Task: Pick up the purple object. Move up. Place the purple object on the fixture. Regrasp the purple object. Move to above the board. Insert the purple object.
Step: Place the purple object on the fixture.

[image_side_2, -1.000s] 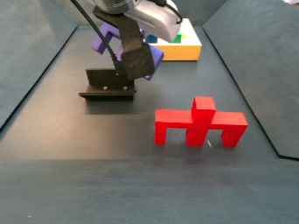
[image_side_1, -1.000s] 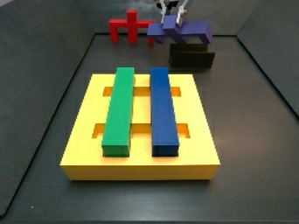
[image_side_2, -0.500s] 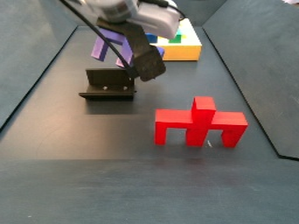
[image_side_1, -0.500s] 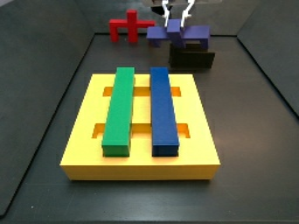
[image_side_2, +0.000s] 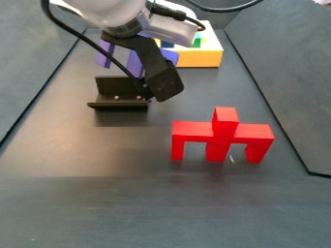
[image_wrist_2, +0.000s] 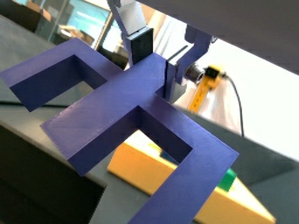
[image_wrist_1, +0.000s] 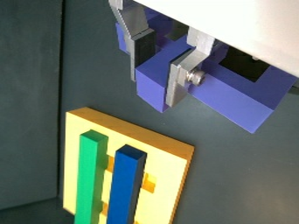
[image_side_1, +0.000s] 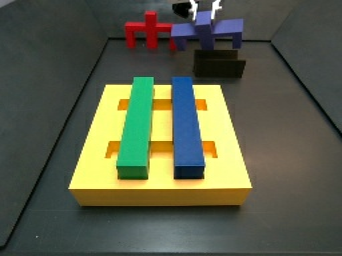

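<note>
Looks like the lining-up step: the purple object (image_side_1: 205, 33) is clamped in the gripper (image_wrist_1: 162, 63) jaws, held above the fixture (image_side_1: 219, 66). Next, lowering onto it is needed.

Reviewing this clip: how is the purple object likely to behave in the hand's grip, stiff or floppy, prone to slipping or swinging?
The purple object looks stiff: its bars and legs keep straight, sharp edges while lifted above the fixture. It probably won't slip much, since the hand clamps a flat-sided stem. Its wide bar sticks out well past the fingers, so it may twist if bumped.
</note>
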Controlling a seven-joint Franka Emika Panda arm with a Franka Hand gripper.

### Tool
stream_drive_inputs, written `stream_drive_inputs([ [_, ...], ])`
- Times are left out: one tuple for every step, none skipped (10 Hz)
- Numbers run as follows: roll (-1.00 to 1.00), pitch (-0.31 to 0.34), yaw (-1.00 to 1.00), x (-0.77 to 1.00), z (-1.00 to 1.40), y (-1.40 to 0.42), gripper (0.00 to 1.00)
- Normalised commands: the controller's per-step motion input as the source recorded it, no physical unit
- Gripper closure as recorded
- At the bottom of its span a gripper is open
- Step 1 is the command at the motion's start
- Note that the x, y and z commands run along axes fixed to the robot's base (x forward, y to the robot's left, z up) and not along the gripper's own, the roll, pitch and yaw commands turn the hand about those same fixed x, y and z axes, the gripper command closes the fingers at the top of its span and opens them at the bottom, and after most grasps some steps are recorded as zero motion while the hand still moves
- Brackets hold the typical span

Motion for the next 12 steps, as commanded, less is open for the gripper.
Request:
stream_drive_inputs([
  [-0.26, 0.346, 0.11, 0.81, 0.17, 0.13, 1.0],
  [0.27, 0.509, 0.29, 0.84, 0.07, 0.02, 1.0],
  [0.44, 0.469, 0.36, 0.77, 0.15, 0.07, 1.0],
  [0.45, 0.471, 0.36, 0.76, 0.15, 0.07, 1.0],
  [0.41, 0.503, 0.34, 0.76, 0.09, 0.07, 1.0],
  [0.34, 0.44, 0.33, 0.87, 0.0, 0.03, 1.0],
  [0.25, 0.314, 0.36, 0.94, -0.15, 0.0, 1.0],
  [0.01, 0.14, 0.39, 0.77, -0.43, 0.09, 1.0],
  [-0.09, 0.0, 0.31, 0.44, -0.55, 0.19, 1.0],
  [-0.19, -0.1, 0.16, 0.29, -0.6, 0.2, 1.0],
  [-0.2, -0.189, 0.0, 0.03, -0.33, 0.07, 1.0],
  [-0.06, -0.063, -0.07, 0.08, 0.0, 0.0, 1.0],
])
